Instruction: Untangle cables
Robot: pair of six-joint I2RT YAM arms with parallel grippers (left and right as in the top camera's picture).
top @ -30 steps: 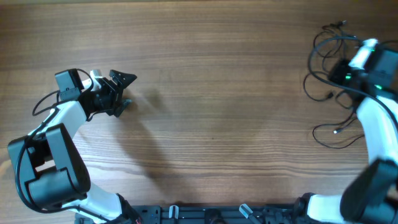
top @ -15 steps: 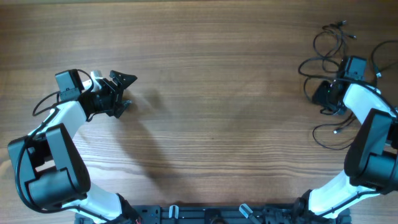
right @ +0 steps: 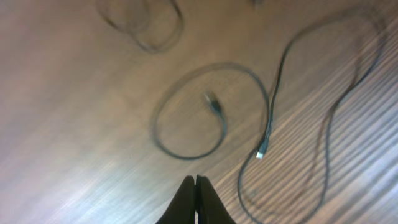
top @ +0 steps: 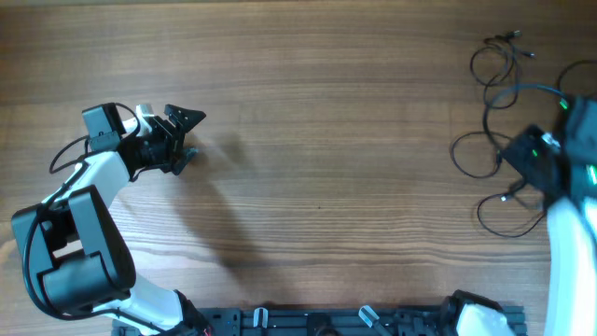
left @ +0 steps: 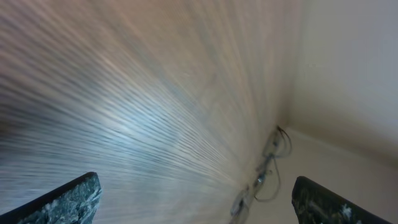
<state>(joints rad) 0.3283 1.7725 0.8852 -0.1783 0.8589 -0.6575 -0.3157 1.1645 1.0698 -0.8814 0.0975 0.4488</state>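
In the right wrist view, the right hand (right: 196,186) sits at the bottom edge with its 2 black fingers pressed together tip to tip, and no wire shows between them. Just beyond the tips, the cables (right: 271,118) lie loose on the wooden worktop (right: 74,124). 1 thin black wire curls into a round loop with a dark plug end (right: 214,104) lying inside it. To the right of that, another wire ends in a pale plug tip (right: 260,153) and then snakes away in long bends. Farther off, at the top of the view, a blurred third loop (right: 144,28) lies apart from the first.

From overhead, the right arm is smeared by motion at the right edge, above the spread-out wires, which run from the near right up to the far right corner.

The left hand (top: 189,136) is well apart from them, on the left side of the worktop, with its 2 fingers spread wide and nothing between them. Its wrist view shows both marbled fingertips (left: 74,199) at the bottom corners, bare wood grain ahead, and the wires only as a small tangle far off
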